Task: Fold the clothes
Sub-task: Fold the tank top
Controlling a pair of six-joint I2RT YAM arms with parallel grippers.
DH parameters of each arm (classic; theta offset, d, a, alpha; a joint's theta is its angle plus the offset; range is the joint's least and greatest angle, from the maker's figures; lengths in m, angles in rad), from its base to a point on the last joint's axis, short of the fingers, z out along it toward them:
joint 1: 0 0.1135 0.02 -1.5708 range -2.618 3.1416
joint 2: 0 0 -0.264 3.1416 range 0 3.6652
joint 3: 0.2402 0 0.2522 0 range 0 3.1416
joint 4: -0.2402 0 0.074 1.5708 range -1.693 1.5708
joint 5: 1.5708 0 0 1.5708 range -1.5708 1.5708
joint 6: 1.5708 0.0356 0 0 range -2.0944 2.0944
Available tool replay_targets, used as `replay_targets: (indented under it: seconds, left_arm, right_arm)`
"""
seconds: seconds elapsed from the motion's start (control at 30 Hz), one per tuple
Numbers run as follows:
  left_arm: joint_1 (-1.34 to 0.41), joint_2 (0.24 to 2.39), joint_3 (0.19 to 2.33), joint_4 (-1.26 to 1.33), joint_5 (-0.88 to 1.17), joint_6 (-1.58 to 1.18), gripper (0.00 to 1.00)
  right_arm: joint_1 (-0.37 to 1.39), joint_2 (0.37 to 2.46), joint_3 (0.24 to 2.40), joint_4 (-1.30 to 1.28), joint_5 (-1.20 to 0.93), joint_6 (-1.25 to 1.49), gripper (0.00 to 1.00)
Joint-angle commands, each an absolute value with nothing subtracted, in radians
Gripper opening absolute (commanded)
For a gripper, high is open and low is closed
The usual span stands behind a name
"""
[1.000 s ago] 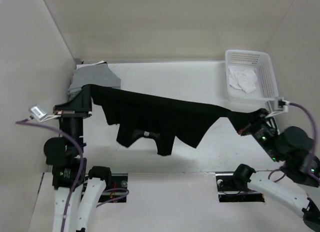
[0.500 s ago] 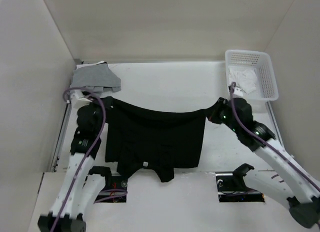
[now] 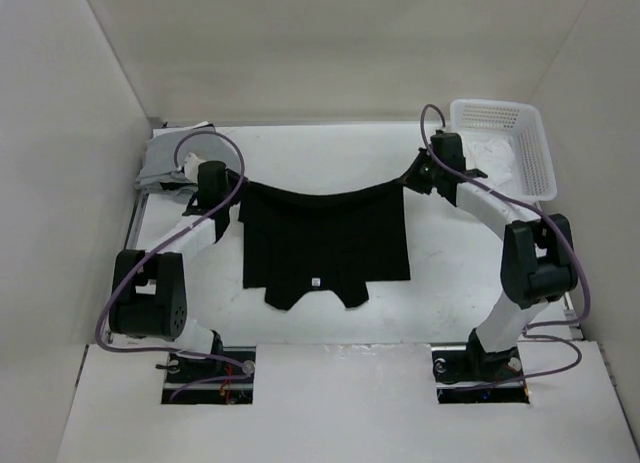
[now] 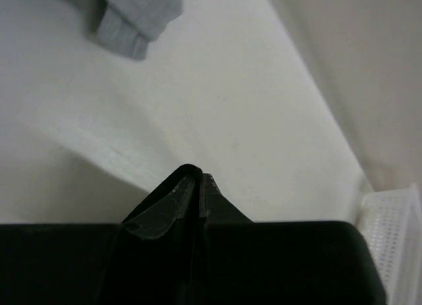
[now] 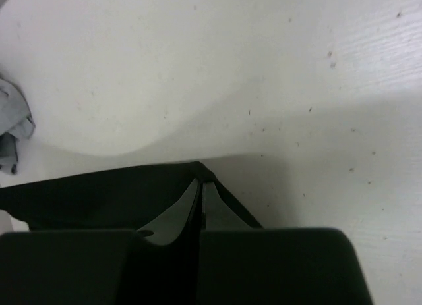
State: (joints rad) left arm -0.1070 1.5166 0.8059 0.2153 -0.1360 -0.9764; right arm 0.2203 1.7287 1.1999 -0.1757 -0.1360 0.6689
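The clothes include a plain black garment (image 3: 325,243) with a tiny pale label (image 3: 314,280). Its top edge is stretched between both grippers over the far half of the table, and the rest trails toward the arm bases. My left gripper (image 3: 236,189) is shut on the garment's left corner; in the left wrist view the closed gripper (image 4: 198,177) shows only dark. My right gripper (image 3: 404,179) is shut on the right corner, and black fabric (image 5: 99,193) runs left from the closed gripper (image 5: 200,182). A grey garment (image 3: 168,159) lies at the back left, white clothes (image 3: 488,155) in the basket.
The white basket (image 3: 530,133) stands at the back right corner, its edge also in the left wrist view (image 4: 395,239). The grey garment shows in the wrist views too (image 4: 135,15) (image 5: 13,130). Walls close the table at the left, back and right.
Both arms have come down toward the table and closer together. The black garment went with them and now hangs narrower between them.
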Motion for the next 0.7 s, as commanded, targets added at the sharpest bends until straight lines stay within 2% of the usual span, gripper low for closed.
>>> replay_targets:
  seconds: [0.0, 0.37, 0.67]
  left_arm:
    - [-0.099, 1.444, 0.845, 0.337, -0.117, -1.000, 0.02]
    - [-0.104, 1.022, 0.491, 0.269, -0.065, -1.046, 0.03]
    - [-0.031, 0.490, 0.266, -0.039, 0.026, -1.035, 0.04]
  right_arm:
    - [0.208, 1.646, 1.232, -0.112, -0.149, 0.644, 0.00]
    - [0.258, 1.211, 0.738, -0.008, -0.097, 0.713, 0.01]
    - [0.332, 0.910, 0.470, -0.067, -0.071, 0.807, 0.01]
